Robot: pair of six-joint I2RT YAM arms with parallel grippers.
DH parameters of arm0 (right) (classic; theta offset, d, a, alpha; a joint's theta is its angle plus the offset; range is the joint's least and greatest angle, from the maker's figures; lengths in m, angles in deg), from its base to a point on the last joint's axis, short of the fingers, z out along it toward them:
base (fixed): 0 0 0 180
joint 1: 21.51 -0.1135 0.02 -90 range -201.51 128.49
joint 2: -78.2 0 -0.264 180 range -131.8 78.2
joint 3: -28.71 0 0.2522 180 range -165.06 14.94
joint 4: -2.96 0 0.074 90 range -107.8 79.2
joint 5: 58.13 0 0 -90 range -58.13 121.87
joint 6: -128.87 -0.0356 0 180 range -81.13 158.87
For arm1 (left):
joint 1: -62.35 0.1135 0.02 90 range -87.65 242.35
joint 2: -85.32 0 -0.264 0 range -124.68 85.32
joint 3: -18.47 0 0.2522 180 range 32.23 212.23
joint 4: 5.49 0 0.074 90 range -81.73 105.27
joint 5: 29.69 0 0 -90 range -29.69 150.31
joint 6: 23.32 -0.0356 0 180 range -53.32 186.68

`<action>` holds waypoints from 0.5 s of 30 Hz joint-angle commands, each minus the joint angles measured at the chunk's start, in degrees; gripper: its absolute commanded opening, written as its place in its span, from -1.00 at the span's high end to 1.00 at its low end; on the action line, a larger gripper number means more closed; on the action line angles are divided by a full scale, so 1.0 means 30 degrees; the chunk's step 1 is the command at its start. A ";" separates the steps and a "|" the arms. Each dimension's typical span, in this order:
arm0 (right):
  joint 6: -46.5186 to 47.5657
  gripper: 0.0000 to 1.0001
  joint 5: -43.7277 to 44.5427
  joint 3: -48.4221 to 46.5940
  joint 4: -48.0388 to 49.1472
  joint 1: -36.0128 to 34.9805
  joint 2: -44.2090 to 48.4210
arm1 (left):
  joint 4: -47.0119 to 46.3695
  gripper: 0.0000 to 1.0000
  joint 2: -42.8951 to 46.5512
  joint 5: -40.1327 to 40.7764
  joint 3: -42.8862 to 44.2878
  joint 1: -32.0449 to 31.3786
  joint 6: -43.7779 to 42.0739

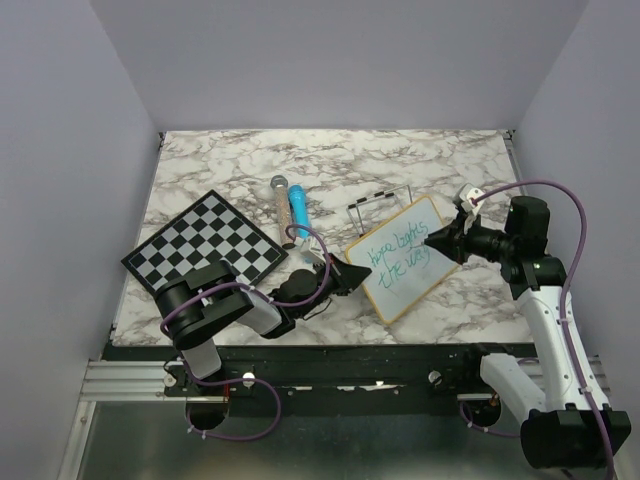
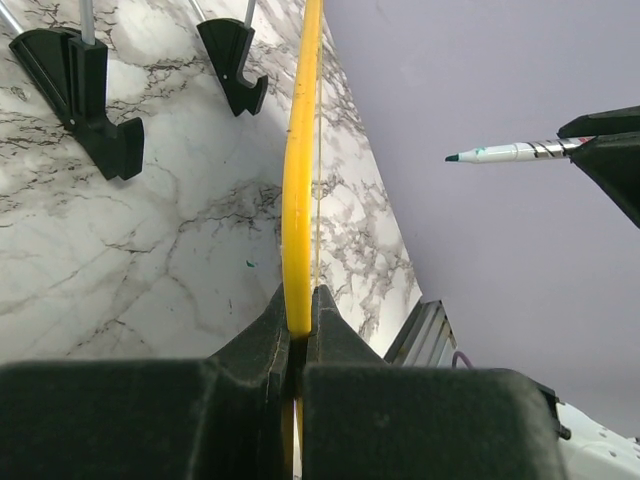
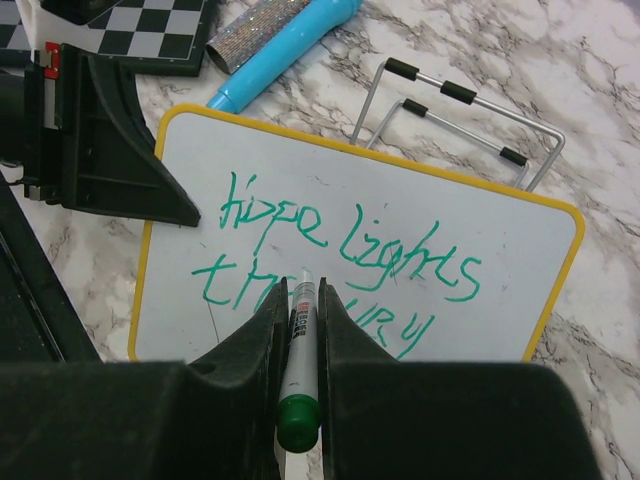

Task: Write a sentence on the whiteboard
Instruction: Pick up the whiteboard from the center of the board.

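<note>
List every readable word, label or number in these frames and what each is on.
"Hope lights": sentence, upper line, green, on the whiteboard.
"the way": lower line, partly behind the marker in the right wrist view.
Marker's barrel print: too small to read.

Black-and-white checkered chessboard [image 1: 203, 247] lies on the white marble-patterned counter [image 1: 400, 160]; nearby, a blue plastic tube [image 1: 298, 210], glittery silver cylinder [image 1: 283, 203], wire stand [image 1: 378, 200]
</note>
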State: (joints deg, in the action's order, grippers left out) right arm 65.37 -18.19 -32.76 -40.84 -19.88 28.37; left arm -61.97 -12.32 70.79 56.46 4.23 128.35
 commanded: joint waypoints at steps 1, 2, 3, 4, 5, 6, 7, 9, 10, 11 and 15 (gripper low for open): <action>-0.0250 0.99 -0.0656 0.0227 0.0024 0.0160 0.0231 | -0.0875 1.00 0.0410 -0.0974 0.0215 0.0011 -0.0517; -0.0250 0.99 -0.0656 0.0227 0.0024 0.0160 0.0231 | -0.0875 1.00 0.0410 -0.1003 0.0186 -0.0018 -0.0517; -0.0250 0.99 -0.0656 0.0198 -0.0005 0.0160 0.0260 | -0.0875 1.00 0.0468 -0.1003 0.0186 0.0011 -0.0546; -0.0250 0.99 -0.0627 0.0198 -0.0034 0.0160 0.0260 | -0.0846 1.00 0.0527 -0.1003 0.0157 0.0011 -0.0605; -0.0250 0.99 -0.0656 0.0227 -0.0006 0.0160 0.0260 | -0.0787 1.00 0.0614 -0.1061 0.0156 0.0011 -0.0663; -0.0250 0.99 -0.0656 0.0198 -0.0005 0.0160 0.0289 | -0.0758 1.00 0.0615 -0.1091 0.0127 0.0011 -0.0722; -0.0250 0.99 -0.0656 0.0198 -0.0005 0.0160 0.0289 | -0.0670 1.00 0.0731 -0.1149 0.0156 0.0011 -0.0838; -0.0279 0.99 -0.0656 0.0198 -0.0034 0.0160 0.0318 | -0.0553 1.00 0.0733 -0.1208 0.0244 0.0011 -0.0927; -0.0279 0.99 -0.0656 0.0169 -0.0035 0.0189 0.0377 | -0.0581 1.00 0.0732 -0.1324 0.0244 0.0011 -0.0957; -0.0308 0.99 -0.0627 0.0169 -0.0035 0.0190 0.0377 | -0.0611 1.00 0.0732 -0.1383 0.0273 0.0011 -0.0986; -0.0396 0.99 -0.0656 0.0081 -0.0064 0.0219 0.0494 | -0.0611 1.00 0.0703 -0.1647 0.0332 0.0011 -0.1220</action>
State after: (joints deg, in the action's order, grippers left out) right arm 65.22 -18.65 -32.76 -40.84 -19.86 28.83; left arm -61.88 -11.60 68.63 56.48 4.23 126.91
